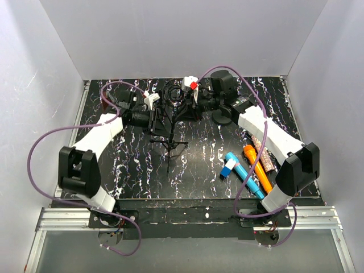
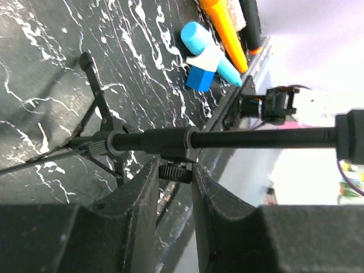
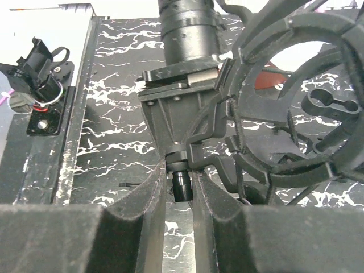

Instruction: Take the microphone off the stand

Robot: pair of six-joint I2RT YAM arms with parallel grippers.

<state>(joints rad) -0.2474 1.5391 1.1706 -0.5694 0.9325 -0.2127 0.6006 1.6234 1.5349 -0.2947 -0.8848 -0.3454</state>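
A black tripod stand [image 1: 169,139] stands mid-table, its pole [image 2: 244,138] lying across the left wrist view. My left gripper [image 1: 155,118] [image 2: 175,169] is shut on the knurled clamp knob [image 2: 175,173] under that pole. A round black shock-mount cage [image 1: 173,92] [image 3: 296,96] sits at the stand's top. My right gripper [image 1: 199,103] [image 3: 182,177] is shut on the short black stud [image 3: 182,186] below the cage's bracket. I cannot pick out the microphone itself; the cage ring looks see-through in the right wrist view.
A blue tube [image 1: 242,173] [image 2: 200,41] with a blue-and-white clip [image 1: 228,168], an orange marker [image 1: 257,168] [image 2: 223,28] and a patterned stick [image 1: 265,152] lie at the right front. A black object on a round base [image 1: 222,116] stands behind the right gripper. White walls enclose the table.
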